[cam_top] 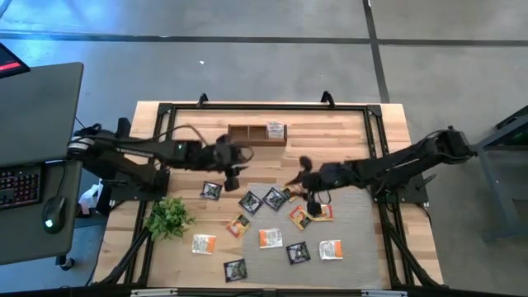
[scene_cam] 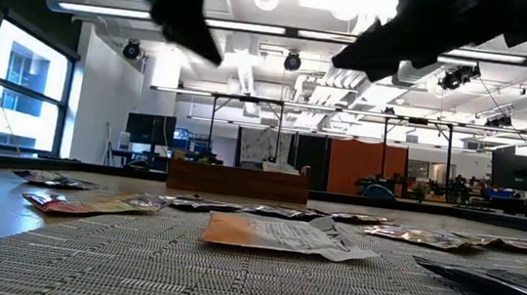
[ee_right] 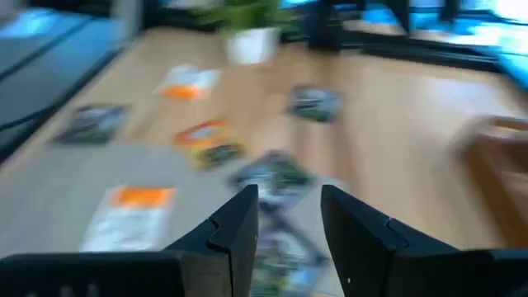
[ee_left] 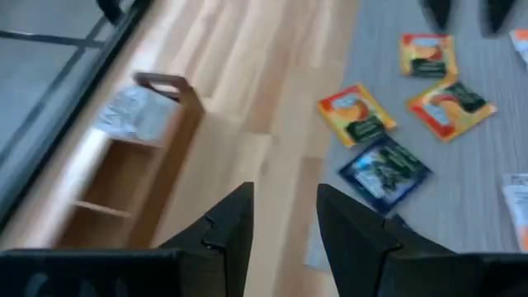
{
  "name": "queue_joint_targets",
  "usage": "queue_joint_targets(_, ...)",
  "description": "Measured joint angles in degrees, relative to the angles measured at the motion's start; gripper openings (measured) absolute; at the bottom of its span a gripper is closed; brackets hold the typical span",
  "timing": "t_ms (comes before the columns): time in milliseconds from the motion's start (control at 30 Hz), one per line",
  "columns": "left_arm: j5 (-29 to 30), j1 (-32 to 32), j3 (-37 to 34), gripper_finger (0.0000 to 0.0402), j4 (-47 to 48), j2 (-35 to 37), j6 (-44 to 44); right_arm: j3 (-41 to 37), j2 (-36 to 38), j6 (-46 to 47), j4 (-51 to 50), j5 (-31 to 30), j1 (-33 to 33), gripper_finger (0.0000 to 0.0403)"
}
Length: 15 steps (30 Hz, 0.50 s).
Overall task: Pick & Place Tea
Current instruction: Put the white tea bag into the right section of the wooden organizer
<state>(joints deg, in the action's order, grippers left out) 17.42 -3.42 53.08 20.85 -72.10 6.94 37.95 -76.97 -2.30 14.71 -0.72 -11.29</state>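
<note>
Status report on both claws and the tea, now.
Left claw open, empty, near wooden box. Right claw open, empty, over tea sachets on mat. One sachet boxed. Nothing blocking.

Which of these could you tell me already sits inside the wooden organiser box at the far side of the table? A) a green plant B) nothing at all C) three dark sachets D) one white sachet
D: in the high view a single white sachet stands in the wooden organiser box, while the green plant stands on the table near the left front.
</note>
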Motion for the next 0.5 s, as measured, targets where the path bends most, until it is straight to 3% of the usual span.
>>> queue_joint_targets(133,1.8,-1.7,-6.0,0.0131,-4.1,1.5,5.0,4.0,-3.1,4.9,-7.6,14.4,-4.5,0.0130)
queue_joint_targets(200,2.0,-1.5,-7.2,0.0131,-3.1,1.6,7.3,5.3,-3.9,10.3,-10.5,18.8,-7.1,0.0130)
queue_joint_targets(300,1.9,-1.5,-7.4,0.0131,-3.3,1.5,9.4,5.6,-4.5,13.9,-10.7,18.5,-12.0,0.0130)
queue_joint_targets(500,-2.0,-1.5,-7.4,0.0131,-6.7,1.5,10.0,4.3,-8.5,20.6,-14.8,9.8,-21.7,0.0130)
